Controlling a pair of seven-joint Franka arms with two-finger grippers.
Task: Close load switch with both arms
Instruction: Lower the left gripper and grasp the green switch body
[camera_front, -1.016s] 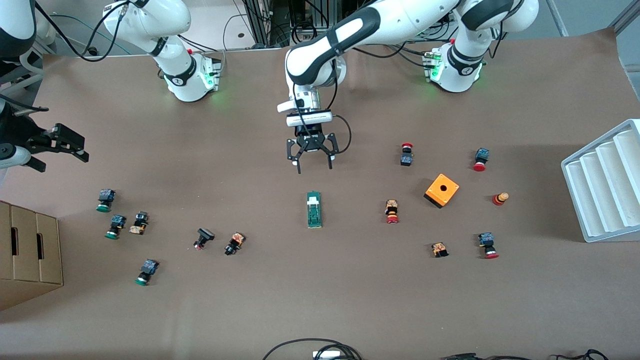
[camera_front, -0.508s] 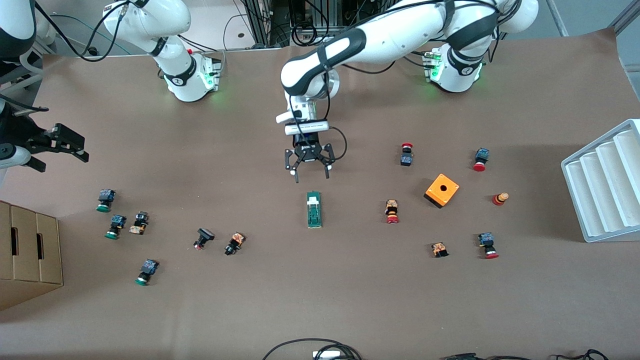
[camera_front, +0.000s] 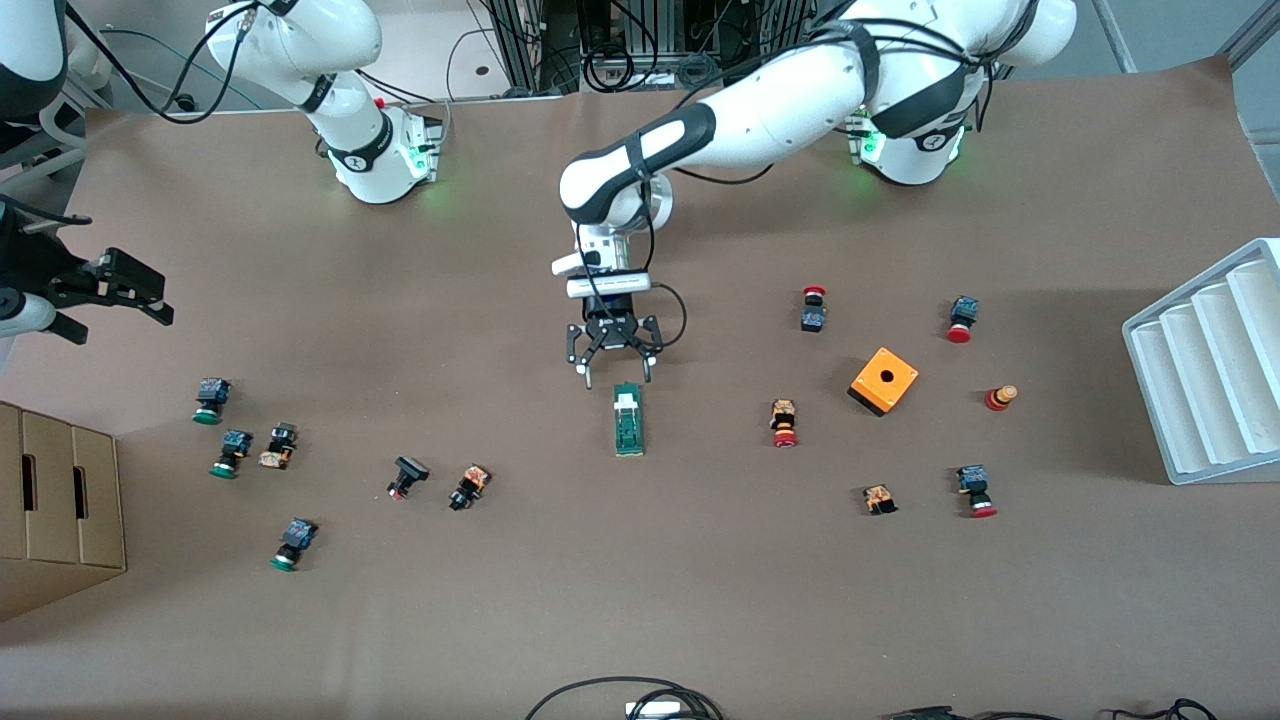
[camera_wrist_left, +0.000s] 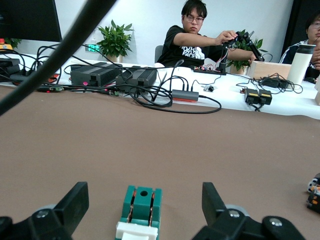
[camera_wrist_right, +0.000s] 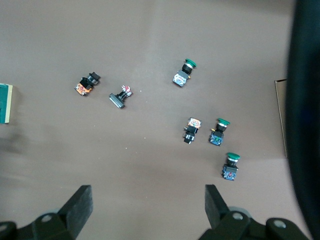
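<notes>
So the load switch (camera_front: 627, 419) was lying flat in the middle of the table (camera_front: 640, 600), its long side running toward the front camera, with the small white block (camera_front: 626, 401) on the end nearest the robots. The left gripper (camera_front: 613, 374) was right over that end, pointing forward and nearly level, fingers spread wide and empty, nothing pinched between them. In the left wrist view you could see the green bar (camera_wrist_left: 141, 206) sitting centred between the two black fingers (camera_wrist_left: 75, 202), not touching either one as far as I could tell.

The right gripper (camera_front: 135, 296) was parked off at the right arm's end of the table, up in the air over the bare brown surface next to the cardboard box (camera_front: 60, 500), claw released too and holding nothing. That arm was just waiting. Its wrist camera looked down on a scatter of push buttons (camera_wrist_right: 189, 72), some green-capped, with the edge of the switch (camera_wrist_right: 5, 103) just peeking in.

Toward the left arm's end there was an orange box (camera_front: 884, 380) with a hole in it, a handful of red-capped buttons (camera_front: 784, 423) around it, and a white ribbed tray (camera_front: 1205, 365) at the table's edge.
</notes>
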